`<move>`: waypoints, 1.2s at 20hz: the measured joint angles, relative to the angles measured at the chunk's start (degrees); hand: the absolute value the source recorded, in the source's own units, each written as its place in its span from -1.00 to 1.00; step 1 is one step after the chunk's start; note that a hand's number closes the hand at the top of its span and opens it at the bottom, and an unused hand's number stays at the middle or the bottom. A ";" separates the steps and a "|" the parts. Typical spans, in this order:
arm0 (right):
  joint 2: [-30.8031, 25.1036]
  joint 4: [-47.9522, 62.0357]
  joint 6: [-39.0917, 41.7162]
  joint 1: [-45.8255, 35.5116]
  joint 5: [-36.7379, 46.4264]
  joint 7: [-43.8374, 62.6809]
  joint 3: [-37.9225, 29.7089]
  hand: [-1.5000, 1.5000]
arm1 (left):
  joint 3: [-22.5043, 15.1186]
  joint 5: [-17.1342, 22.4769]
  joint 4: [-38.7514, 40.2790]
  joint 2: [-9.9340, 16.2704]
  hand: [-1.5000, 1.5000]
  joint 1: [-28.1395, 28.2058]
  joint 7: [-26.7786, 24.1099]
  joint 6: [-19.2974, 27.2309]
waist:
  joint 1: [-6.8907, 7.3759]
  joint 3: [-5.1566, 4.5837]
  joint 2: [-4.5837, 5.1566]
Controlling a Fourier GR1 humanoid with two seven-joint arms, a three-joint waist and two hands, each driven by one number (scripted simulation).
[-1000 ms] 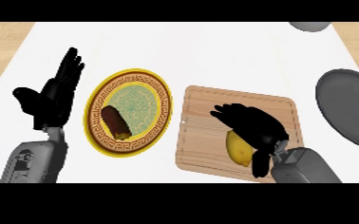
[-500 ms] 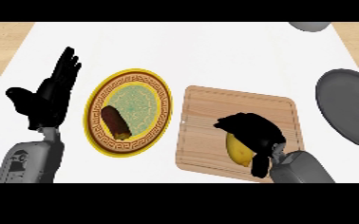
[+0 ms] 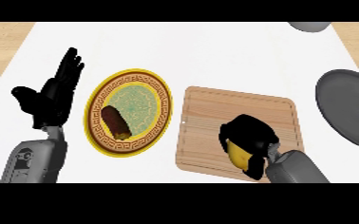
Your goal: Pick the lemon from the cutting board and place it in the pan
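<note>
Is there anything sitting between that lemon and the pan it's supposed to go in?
Nothing visible. The right robot hand is curled round the lemon on the cutting board; only bare board and counter lie between it and the grey pan at the right edge.

Cutting board [image 3: 238, 109]: pale wood, visible straight grain, matt, with a routed groove near its edges. Plate [image 3: 163, 99]: glossy yellow glaze, patterned brown rim band. Pan [image 3: 340, 102] at the worktop's right edge: smooth matt grey metal. Worktop [image 3: 196, 52]: plain white, matt. Lemon [image 3: 240, 154]: yellow skin, slight sheen.
</note>
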 measured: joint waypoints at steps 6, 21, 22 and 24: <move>-0.31 -5.10 -3.90 5.98 1.61 -0.58 -1.26 1.00 | 0.92 0.48 -0.12 0.60 0.00 0.38 0.23 -1.01 | -0.36 0.06 0.01; -13.00 -43.52 -26.38 46.53 -12.87 -12.23 -21.21 1.00 | 2.72 0.68 -2.92 1.25 0.00 4.65 0.09 -0.09 | -4.17 0.09 -0.74; -12.96 -45.34 -26.57 47.86 -15.35 -12.63 -23.89 1.00 | 2.43 0.52 -2.61 0.89 0.00 4.41 -0.04 0.06 | -3.97 0.09 -0.63; -12.19 -46.78 -27.38 50.29 -19.20 -14.01 -28.77 1.00 | 2.24 0.54 -3.09 1.06 0.00 3.83 0.92 -0.08 | -3.41 0.07 -0.51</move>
